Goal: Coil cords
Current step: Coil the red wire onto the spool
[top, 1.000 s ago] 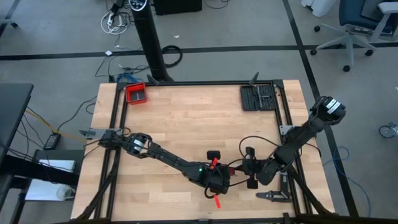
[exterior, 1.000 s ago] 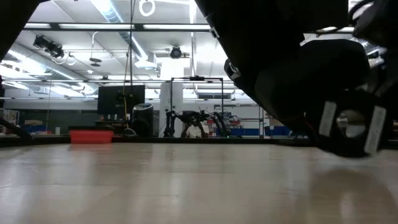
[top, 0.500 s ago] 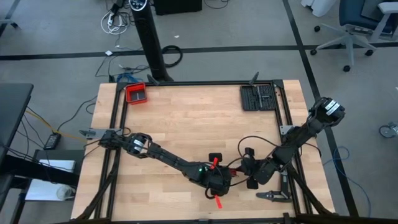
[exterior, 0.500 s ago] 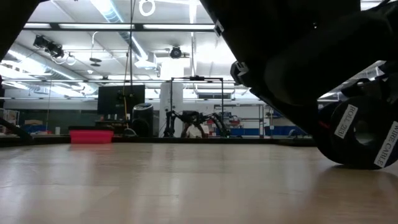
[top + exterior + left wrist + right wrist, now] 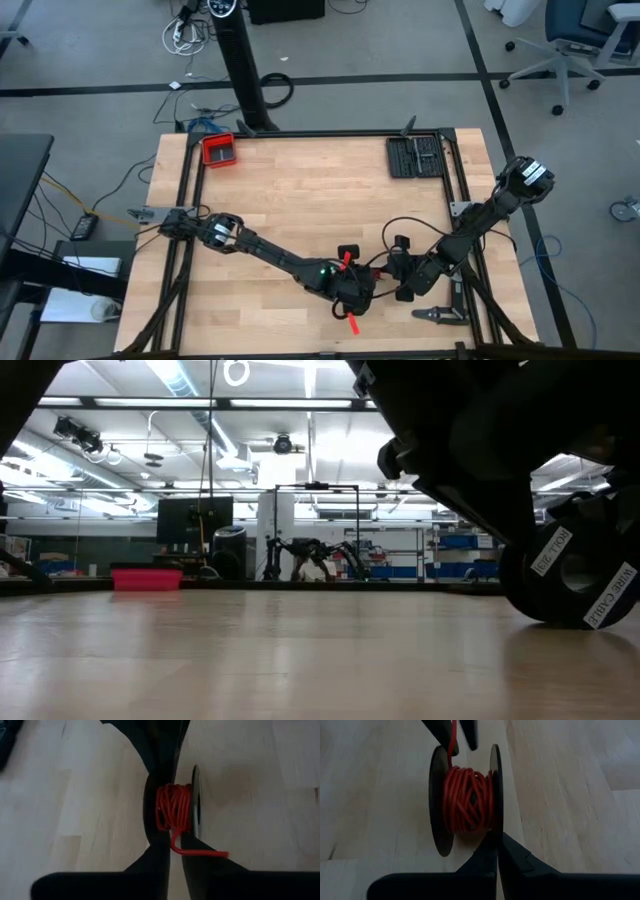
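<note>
A black spool (image 5: 465, 800) wound with the thin red cord (image 5: 172, 810) stands near the table's front, right of the middle; the low view shows its labelled face (image 5: 570, 575). My left gripper (image 5: 175, 842) is beside the spool, open by a narrow gap. The cord's free end (image 5: 202, 853) runs off the spool through that gap and bends aside. From the opposite side, my right gripper (image 5: 497, 842) is shut on the spool. In the high view both grippers (image 5: 368, 283) (image 5: 397, 277) meet there. My left gripper has the cord's free end (image 5: 453, 737) running between its two fingers (image 5: 470, 732); whether they touch it, I cannot tell. My right gripper pinches the rim of one flange (image 5: 495, 827) between its two shut fingers. They slant down at it in line with the thin flange. The spool stands on edge.
A red tray (image 5: 218, 150) sits at the far left corner and a black tool case (image 5: 415, 157) at the far right. A black cable loop (image 5: 412, 228) arcs by the right arm. A metal clamp (image 5: 438, 315) lies at the front right edge.
In the low view the spool has turned about its axis: its white labels stand at other places than a second ago. The dark arm above it has risen a little.
</note>
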